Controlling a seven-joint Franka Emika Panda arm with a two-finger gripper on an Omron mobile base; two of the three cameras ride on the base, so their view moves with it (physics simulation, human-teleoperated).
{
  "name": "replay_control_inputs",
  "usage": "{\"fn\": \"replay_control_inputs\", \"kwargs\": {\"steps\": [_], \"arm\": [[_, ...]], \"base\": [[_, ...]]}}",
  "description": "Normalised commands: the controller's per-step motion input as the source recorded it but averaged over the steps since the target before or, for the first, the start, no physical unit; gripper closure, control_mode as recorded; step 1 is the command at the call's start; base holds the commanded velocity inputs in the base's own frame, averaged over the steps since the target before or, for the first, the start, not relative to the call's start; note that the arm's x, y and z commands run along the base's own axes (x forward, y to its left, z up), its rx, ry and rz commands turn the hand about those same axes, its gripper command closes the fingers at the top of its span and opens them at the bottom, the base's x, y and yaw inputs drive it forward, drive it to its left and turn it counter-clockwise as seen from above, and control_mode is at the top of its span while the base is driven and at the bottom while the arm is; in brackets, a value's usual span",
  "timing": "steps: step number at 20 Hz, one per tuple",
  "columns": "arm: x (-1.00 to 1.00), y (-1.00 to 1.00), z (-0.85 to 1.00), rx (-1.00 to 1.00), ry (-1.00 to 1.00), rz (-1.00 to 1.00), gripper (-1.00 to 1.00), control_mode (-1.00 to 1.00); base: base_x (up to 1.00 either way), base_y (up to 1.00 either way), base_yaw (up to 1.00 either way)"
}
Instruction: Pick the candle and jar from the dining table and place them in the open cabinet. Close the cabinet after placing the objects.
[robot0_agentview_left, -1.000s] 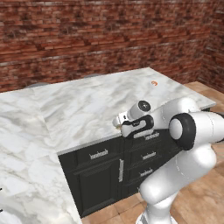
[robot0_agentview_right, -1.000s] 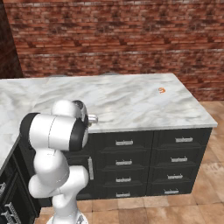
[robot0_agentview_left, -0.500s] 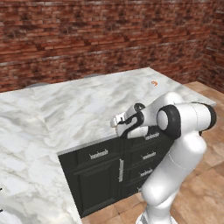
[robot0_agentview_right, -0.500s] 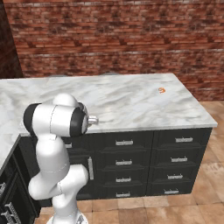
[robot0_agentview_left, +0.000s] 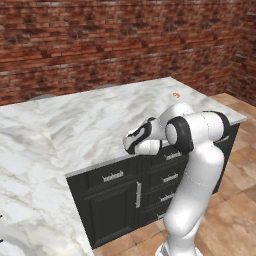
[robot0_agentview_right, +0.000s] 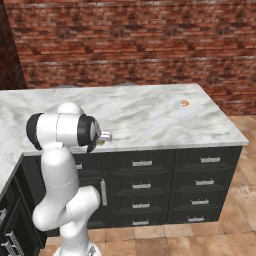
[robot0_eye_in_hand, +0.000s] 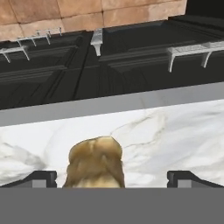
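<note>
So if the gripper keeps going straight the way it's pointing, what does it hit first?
Most likely the tan-yellow candle, which sits between the open gripper's fingertips, standing on the marble dining table. Depth is hard to judge.

A tan lump (robot0_eye_in_hand: 95, 162) is cut off at the hand view's bottom; a small orange thing (robot0_agentview_right: 185, 103), perhaps the candle, is too small to tell.

Kitchen. Marble-topped counter (robot0_agentview_right: 150, 115) over black drawer fronts (robot0_agentview_right: 200, 182) with silver handles (robot0_agentview_right: 141, 163), red brick wall (robot0_agentview_left: 100, 45) behind, terracotta tile floor (robot0_agentview_left: 235, 220). Rendered scene, not real footage.
</note>
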Motion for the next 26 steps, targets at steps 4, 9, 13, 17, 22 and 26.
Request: {"fn": "replay_control_inputs", "kwargs": {"steps": [4, 9, 13, 17, 22, 26], "arm": [[0.09, -0.14, -0.22, 0.0, 0.0, 0.02, -1.0, -1.0], [0.06, -0.19, -0.19, 0.0, 0.0, 0.01, -1.0, -1.0], [0.13, -0.17, -0.14, 0.0, 0.0, 0.01, -1.0, -1.0], [0.21, -0.02, -0.11, 0.0, 0.0, 0.01, 1.0, -1.0], [0.17, -0.02, -0.1, 0.0, 0.0, 0.02, 1.0, -1.0], [0.15, -0.01, -0.15, 0.0, 0.0, 0.03, 1.0, -1.0]], "base": [[0.0, 0.0, 0.0], [0.0, 0.0, 0.0], [0.0, 0.0, 0.0], [0.0, 0.0, 0.0], [0.0, 0.0, 0.0], [0.0, 0.0, 0.0]]}}
